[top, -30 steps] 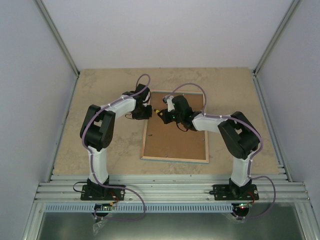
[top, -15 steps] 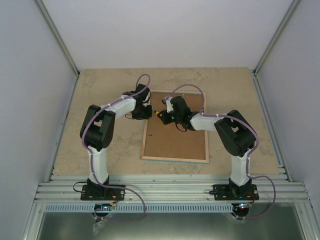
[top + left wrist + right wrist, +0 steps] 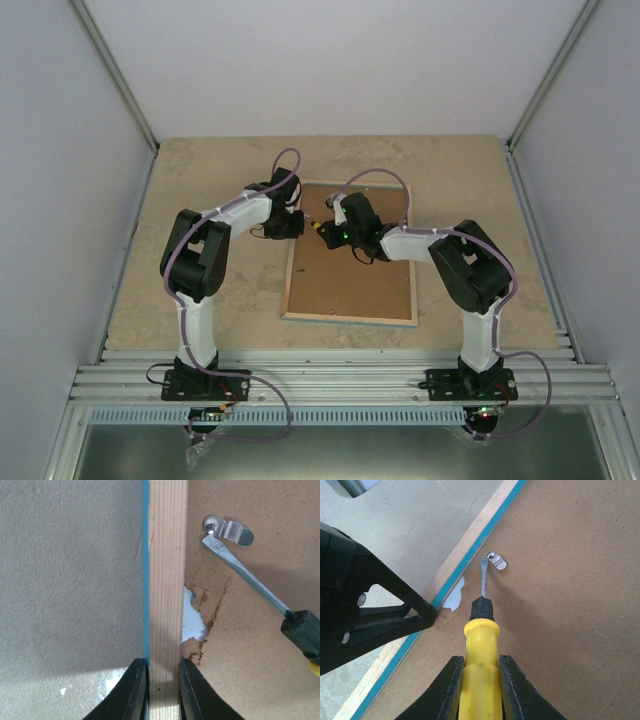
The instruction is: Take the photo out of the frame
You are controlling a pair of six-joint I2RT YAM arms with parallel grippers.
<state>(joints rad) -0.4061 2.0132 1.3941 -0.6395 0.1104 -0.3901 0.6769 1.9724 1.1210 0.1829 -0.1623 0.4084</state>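
The frame (image 3: pixel 350 290) lies face down, its brown fibreboard back up. My left gripper (image 3: pixel 162 667) is shut on its light wood rim (image 3: pixel 167 570) at the left side, beside the turquoise edge. My right gripper (image 3: pixel 481 662) is shut on a yellow-handled screwdriver (image 3: pixel 481 630). The blade tip rests against a small metal retaining clip (image 3: pixel 497 561), which also shows in the left wrist view (image 3: pixel 230 530). The backing is torn near the rim, and a white patch (image 3: pixel 192 622) shows through. The photo is hidden under the backing.
The frame lies on a beige stone-look tabletop (image 3: pixel 200 170) enclosed by white walls. Both arms meet over the frame's upper left part: the left gripper (image 3: pixel 295 225) and the right gripper (image 3: pixel 325 228) are a few centimetres apart. A metal rail (image 3: pixel 330 375) runs along the near edge.
My right gripper has barely moved with the screwdriver. The left arm and the frame have not moved.
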